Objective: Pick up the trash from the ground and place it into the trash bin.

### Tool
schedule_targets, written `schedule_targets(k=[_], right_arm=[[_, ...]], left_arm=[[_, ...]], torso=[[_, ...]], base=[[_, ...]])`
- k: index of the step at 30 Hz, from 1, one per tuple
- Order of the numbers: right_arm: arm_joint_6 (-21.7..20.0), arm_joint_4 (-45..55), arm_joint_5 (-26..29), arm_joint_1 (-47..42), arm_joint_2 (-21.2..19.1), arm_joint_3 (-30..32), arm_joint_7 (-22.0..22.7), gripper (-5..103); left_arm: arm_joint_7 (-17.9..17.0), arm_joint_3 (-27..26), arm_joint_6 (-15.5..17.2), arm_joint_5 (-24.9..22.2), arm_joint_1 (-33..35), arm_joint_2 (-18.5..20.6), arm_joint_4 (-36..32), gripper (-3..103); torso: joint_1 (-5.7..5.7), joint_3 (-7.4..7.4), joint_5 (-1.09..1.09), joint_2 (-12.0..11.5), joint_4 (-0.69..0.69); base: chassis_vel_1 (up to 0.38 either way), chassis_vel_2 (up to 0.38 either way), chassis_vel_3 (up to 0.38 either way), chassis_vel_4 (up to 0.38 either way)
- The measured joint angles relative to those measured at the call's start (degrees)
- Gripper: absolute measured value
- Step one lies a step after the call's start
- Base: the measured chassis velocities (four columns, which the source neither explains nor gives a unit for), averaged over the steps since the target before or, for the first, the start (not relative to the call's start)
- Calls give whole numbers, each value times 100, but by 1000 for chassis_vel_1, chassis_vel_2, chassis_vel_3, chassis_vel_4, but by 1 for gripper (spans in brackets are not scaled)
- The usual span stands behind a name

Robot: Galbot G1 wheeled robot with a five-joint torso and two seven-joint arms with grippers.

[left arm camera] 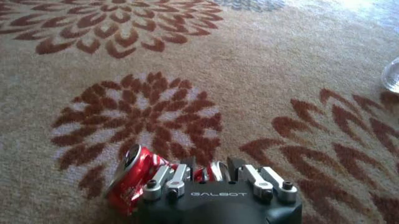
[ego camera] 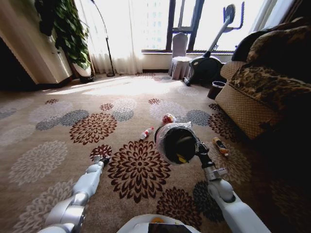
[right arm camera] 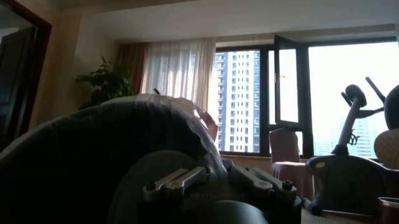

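Note:
My left gripper (ego camera: 102,158) is down at the carpet, closing on a crushed red can with a silver top (left arm camera: 132,178), which sticks out to one side of the fingers (left arm camera: 179,175). My right gripper (ego camera: 198,148) is shut on the rim of the trash bin (ego camera: 176,143). This black bin with a whitish liner is held off the floor and tipped so its mouth faces me. In the right wrist view the lined bin (right arm camera: 106,140) bulks close before that gripper (right arm camera: 215,179). On the carpet beyond lie a little red-capped bottle (ego camera: 146,132), a red-white wad (ego camera: 168,118) and an orange-dark piece (ego camera: 220,145).
A patterned armchair (ego camera: 265,92) stands at the right, with a bare dark pot (ego camera: 215,89) beside it. An exercise bike (ego camera: 209,63) and a covered chair (ego camera: 180,60) stand by the window, and a plant (ego camera: 68,34) at the back left. Open carpet (ego camera: 58,126) spreads to the left.

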Motion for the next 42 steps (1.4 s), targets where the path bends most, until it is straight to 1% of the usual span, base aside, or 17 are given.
schedule_targets(k=[1, 4, 8, 13, 15, 21, 24, 25, 28, 29, 32, 33, 34, 36, 37, 40, 42], right_arm=[[0, 0, 0, 0, 0, 0, 0, 0], [5, -28, 6, 25, 9, 7, 0, 0], [10, -56, 16, 73, 30, 1, 0, 0], [16, -107, 14, 91, 56, -15, 0, 0], [34, -166, -6, 123, 85, -40, 0, 0], [52, -213, -39, 152, 127, -70, 0, 0], [48, -327, -31, 179, 150, -64, -2, 0], [48, -327, -31, 179, 150, -64, -2, 0], [30, -562, 28, 240, 256, 99, 3, 0], [30, -562, 28, 240, 256, 99, 3, 0], [-28, -695, 19, 293, 291, 132, 2, 0], [-28, -695, 19, 293, 291, 132, 2, 0], [-42, -842, 8, 429, 286, 81, -1, 0], [-68, -1229, 39, 864, 249, -100, 5, 0], [-68, -1229, 39, 864, 249, -100, 5, 0], [-201, -1673, 94, 1443, 153, -582, 5, 0], [-247, -1715, 100, 1518, 135, -701, 3, 0]], left_arm=[[0, 0, 0, 0, 0, 0, 0, 40], [-8, -3, 22, -11, 127, -6, -168, 25], [-70, 1, 41, -138, 384, 38, -569, 16], [-134, 9, 67, -289, 735, 147, -1135, 12], [-119, -16, 75, -510, 1068, 255, -1740, 12], [-69, -147, -17, -990, 1622, 363, -2732, 12], [57, -304, -137, -1812, 2187, 384, -4317, 12], [57, -304, -137, -1812, 2187, 384, -4317, 12], [47, -306, -25, -3263, 2456, 338, -5801, 12], [47, -306, -25, -3263, 2456, 338, -5801, 12], [-300, -291, 485, -5211, 2625, 290, -7182, 12], [-300, -291, 485, -5211, 2625, 290, -7182, 12], [-404, -294, 635, -5882, 2752, 306, -7673, 12], [-528, -314, 843, -6859, 2994, 360, -8376, 12], [-528, -314, 843, -6859, 2994, 360, -8376, 12], [-674, -326, 1042, -7709, 3281, 316, -9181, 12], [-691, -305, 1063, -7732, 3333, 294, -9309, 12]], torso=[[0, 0, 0, 0, 0], [0, 0, 0, 0, -1], [0, 0, -3, 0, -2], [1, 1, -4, 0, 2], [0, 1, -3, 0, 1], [1, 1, -4, 0, 1], [0, 0, -2, 0, 2], [0, 0, -2, 0, 2], [0, 0, 0, 0, -1], [0, 0, 0, 0, -1], [1, 0, -3, 0, -6], [1, 0, -3, 0, -6], [0, 0, 2, 0, -7], [0, 0, 0, 0, 1], [0, 0, 0, 0, 1], [1, 0, -1, 0, 3], [1, 0, 0, 0, 3]], base=[[0, 0, 0, 0], [0, 0, 0, 0], [0, 0, 0, 0], [0, 0, 0, 0], [0, 0, 0, 0], [0, 0, 0, 0], [0, 0, 0, 0], [0, 0, 0, 0], [0, 0, 0, 0], [0, 0, 0, 0], [0, 0, 0, 0], [0, 0, 0, 0], [0, 0, 0, 0], [0, 0, 0, 0], [0, 0, 0, 0], [0, 0, 0, 0], [0, 0, 0, 0]])
